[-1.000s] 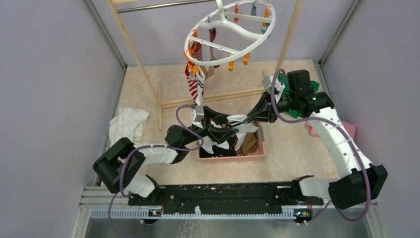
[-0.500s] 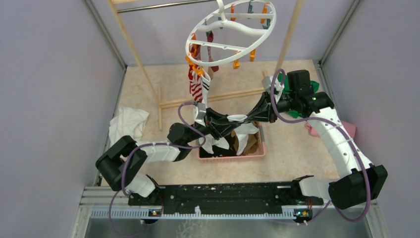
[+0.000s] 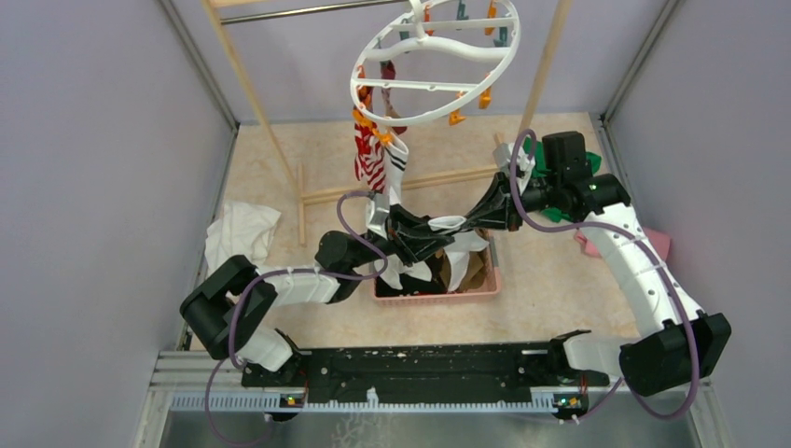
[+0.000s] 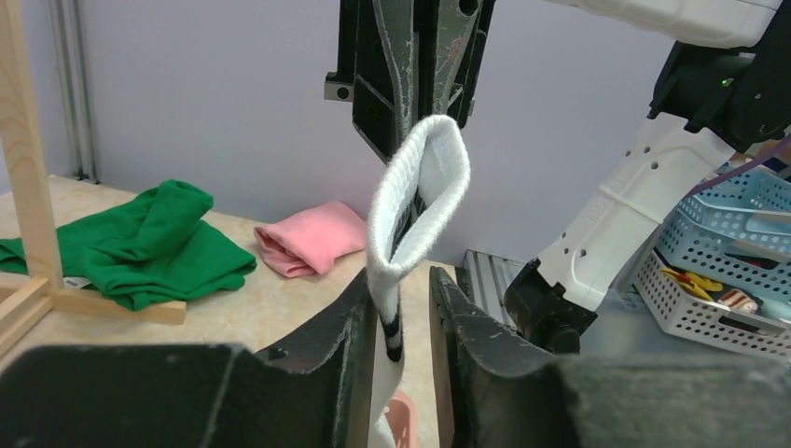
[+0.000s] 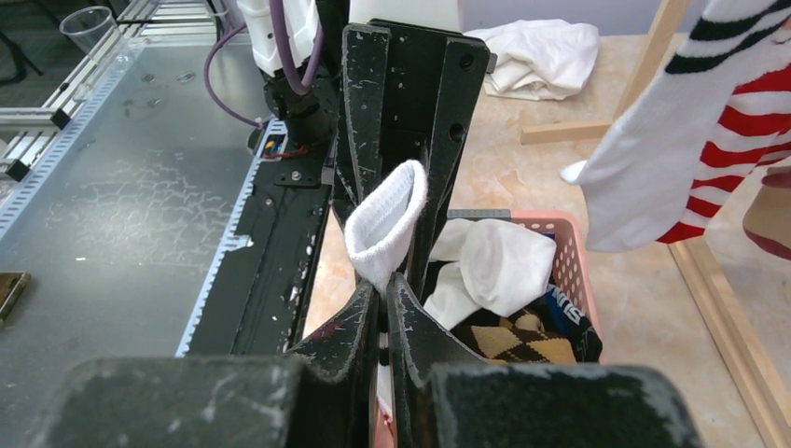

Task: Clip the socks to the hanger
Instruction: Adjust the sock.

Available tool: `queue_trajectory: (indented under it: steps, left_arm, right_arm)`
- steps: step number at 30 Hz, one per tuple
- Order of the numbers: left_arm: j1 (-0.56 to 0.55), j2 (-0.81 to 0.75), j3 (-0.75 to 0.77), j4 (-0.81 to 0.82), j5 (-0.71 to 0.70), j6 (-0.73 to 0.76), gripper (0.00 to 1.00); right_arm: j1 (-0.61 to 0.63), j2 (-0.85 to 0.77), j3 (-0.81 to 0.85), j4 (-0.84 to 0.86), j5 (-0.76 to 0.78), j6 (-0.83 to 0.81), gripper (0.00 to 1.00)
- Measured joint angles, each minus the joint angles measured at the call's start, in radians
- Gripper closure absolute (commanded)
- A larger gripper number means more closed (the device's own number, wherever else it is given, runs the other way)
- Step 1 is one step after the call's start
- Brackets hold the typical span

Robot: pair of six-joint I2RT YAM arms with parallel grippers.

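Ribbed white sock (image 4: 446,187), cuff looped open, was pinched tight by the right gripper (image 5: 382,285). The left gripper (image 4: 399,280) straddled its black-banded leg, jaws slightly apart.

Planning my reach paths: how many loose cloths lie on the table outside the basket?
3: a white cloth on the far left, a green cloth at the foot of the wooden rack, and a pink cloth near it. Others may be hidden.
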Motion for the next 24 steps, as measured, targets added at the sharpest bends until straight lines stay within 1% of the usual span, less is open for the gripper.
queue_trajectory:
  steps: [6,7,11,12,13,15,16,17,20,21,24]
  left_arm:
    - [0.000,0.000,0.020,0.000,0.023,-0.020,0.65]
    - [0.000,0.000,0.023,0.000,0.024,-0.021,0.67]
    - [0.000,0.000,0.031,0.000,0.028,-0.030,0.92]
    - [0.000,0.000,0.031,0.000,0.031,-0.030,0.95]
    - [0.000,0.000,0.031,0.000,0.031,-0.033,1.00]
    - [0.000,-0.001,0.031,0.000,0.032,-0.035,1.00]
    - [0.000,-0.001,0.031,0.000,0.034,-0.034,1.00]
    - [0.000,-0.003,0.031,0.000,0.035,-0.034,1.00]
    - [0.000,-0.008,0.031,0.000,0.037,-0.033,1.00]
    - [0.000,-0.009,0.031,0.000,0.037,-0.031,1.00]
    - [0.000,-0.010,0.031,0.000,0.039,-0.019,1.00]
  right_arm:
    - [0.000,-0.006,0.000,0.002,-0.002,0.008,0.96]
    - [0.000,-0.006,0.000,0.003,-0.002,0.008,0.96]
    - [0.000,-0.007,0.000,0.003,-0.002,0.009,0.96]
    - [0.000,-0.007,0.000,0.003,-0.002,0.009,0.96]
    - [0.000,-0.008,0.000,0.003,-0.002,0.009,0.96]
    - [0.000,-0.010,0.000,0.003,-0.001,0.009,0.95]
    - [0.000,-0.011,0.000,0.003,0.001,0.009,0.92]
    - [0.000,-0.013,0.000,0.003,0.003,0.009,0.86]
    - [0.000,-0.017,0.000,0.002,0.009,0.016,0.61]
    - [-0.001,-0.018,0.000,0.002,0.013,0.019,0.56]
    - [-0.002,-0.022,0.001,-0.006,0.025,0.015,0.48]
